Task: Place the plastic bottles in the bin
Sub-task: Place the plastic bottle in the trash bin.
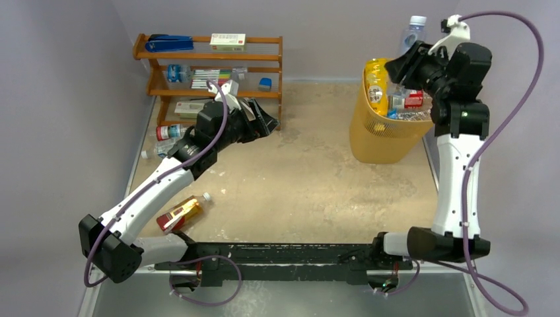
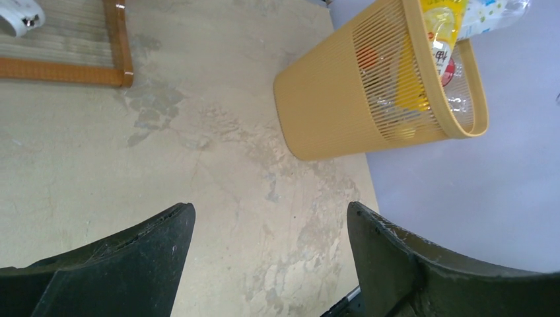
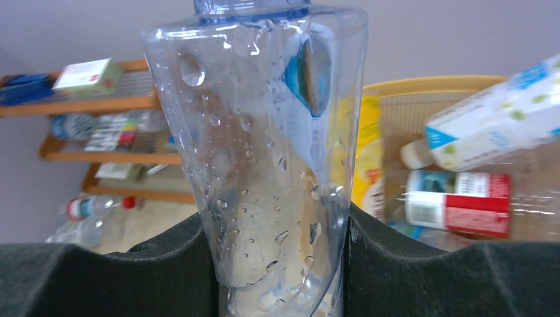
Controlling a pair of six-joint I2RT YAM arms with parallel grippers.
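The tabletop [image 1: 317, 178] is a worn, sandy sheet. The bin [image 1: 383, 142] stands at its far right corner and already has several bottles in it, a yellow one [image 1: 376, 86] against the left wall. A rack [image 1: 211, 66] of stationery sits at the far left corner.

Three bottles lie loose on the left: an amber bottle [image 1: 181, 212] near the near-left corner, and two clear ones [image 1: 170, 131] by the rack's foot at the left edge.

A clear bottle [image 3: 264, 132] is up over the bin's rim, cap uppermost. It looks empty apart from droplets inside, so probably very light, thin-walled, easily dented and slick when wet. The stiffer places to grip would be the base end or the neck, not the soft middle.

The right claw [image 3: 280, 244] is clenched on that bottle low on its body, both pads pressed to its sides. The left claw [image 2: 271, 251] hangs spread wide and empty above the tabletop in front of the rack, touching nothing.
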